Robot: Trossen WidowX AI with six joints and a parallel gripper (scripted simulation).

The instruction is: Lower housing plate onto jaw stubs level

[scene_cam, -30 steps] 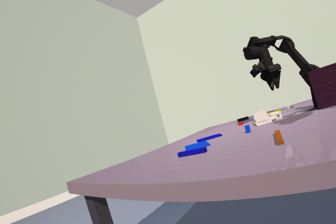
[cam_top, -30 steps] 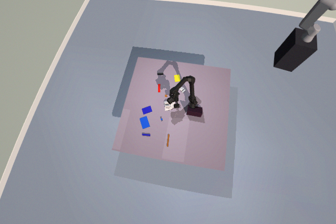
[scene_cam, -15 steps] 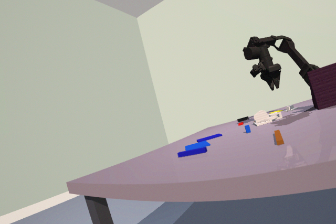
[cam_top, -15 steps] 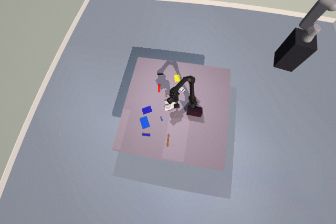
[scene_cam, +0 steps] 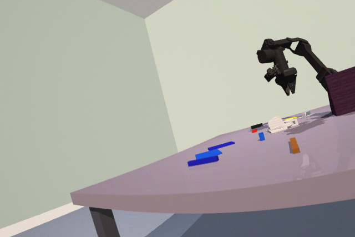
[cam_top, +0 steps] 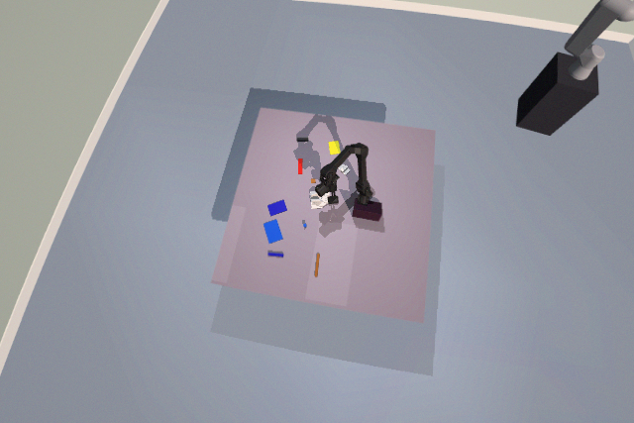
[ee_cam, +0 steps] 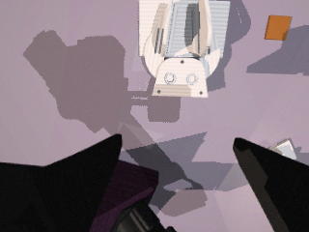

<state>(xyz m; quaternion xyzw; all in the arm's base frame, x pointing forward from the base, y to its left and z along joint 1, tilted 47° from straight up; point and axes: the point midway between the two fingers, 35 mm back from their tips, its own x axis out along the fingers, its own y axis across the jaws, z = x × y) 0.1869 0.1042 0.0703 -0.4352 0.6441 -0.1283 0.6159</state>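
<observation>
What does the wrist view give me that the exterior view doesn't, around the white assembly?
Only wrist: two round studs side by side on the white assembly's end plate, and a wide gap across the tool.

Only exterior: the tool's height above the table, and blue pieces.

Both: the white assembly, away from the tool.
</observation>
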